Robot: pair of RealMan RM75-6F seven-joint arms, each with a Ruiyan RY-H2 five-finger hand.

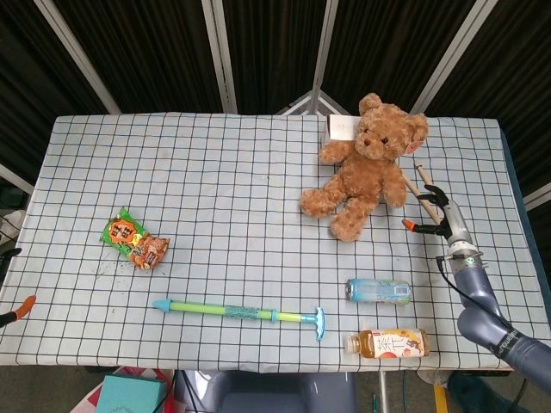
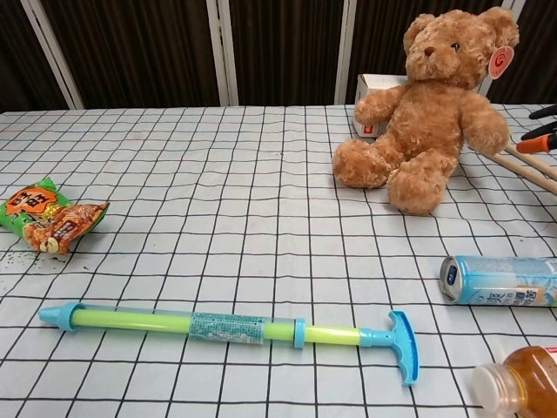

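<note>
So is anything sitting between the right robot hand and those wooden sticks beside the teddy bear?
Nothing visible. The right robot hand is open right over the wooden sticks, with the teddy bear off to its left and not between them.

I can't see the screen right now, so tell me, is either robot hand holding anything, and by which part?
Nothing is held. The right hand hangs open above the wooden sticks beside the brown teddy bear. The left hand at the table's edge holds nothing.

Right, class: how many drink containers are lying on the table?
2. The can lies on its side near the front right; the tea bottle lies just in front of it, at the table's front edge. None seem hidden.
</note>
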